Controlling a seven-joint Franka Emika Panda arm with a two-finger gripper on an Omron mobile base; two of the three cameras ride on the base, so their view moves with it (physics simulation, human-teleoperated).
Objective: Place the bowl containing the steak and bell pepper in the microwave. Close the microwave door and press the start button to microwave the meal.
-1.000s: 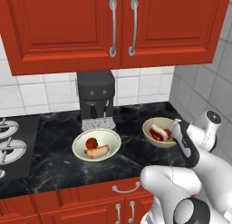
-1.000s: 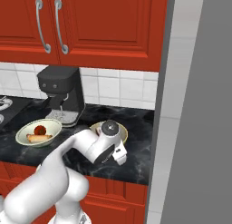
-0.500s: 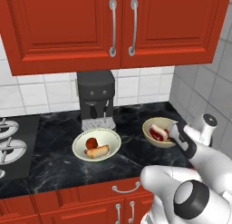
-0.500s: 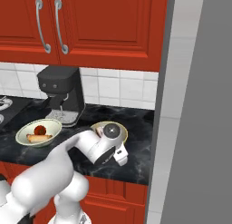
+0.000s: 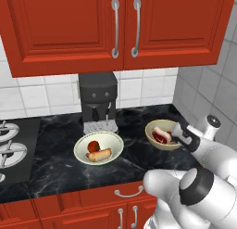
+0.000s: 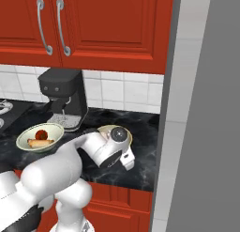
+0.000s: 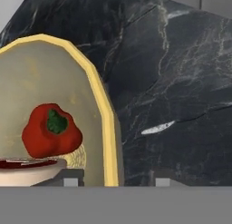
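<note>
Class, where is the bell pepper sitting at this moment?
The bell pepper lies inside the tan-yellow bowl, beside the steak, on the black counter's right end; in the left base view the bowl sits right of the cream bowl.

**Arm at the yellow bowl's right rim**

On the black marble table [image 5: 55, 172], the yellow bowl [image 5: 159, 134] holds the steak [image 5: 161, 135], red with a white edge. The white arm [image 5: 203, 181] rises from the lower right, and its dark hand [image 5: 184, 136] sits at the bowl's right rim; its fingers are too small to read. Left of it stands a paler bowl [image 5: 98, 148] with a sausage bun and a red ball. Behind that is a black coffee machine [image 5: 97, 102], under red cupboards [image 5: 115, 28]. Stove burners [image 5: 7, 147] lie far left.
</note>
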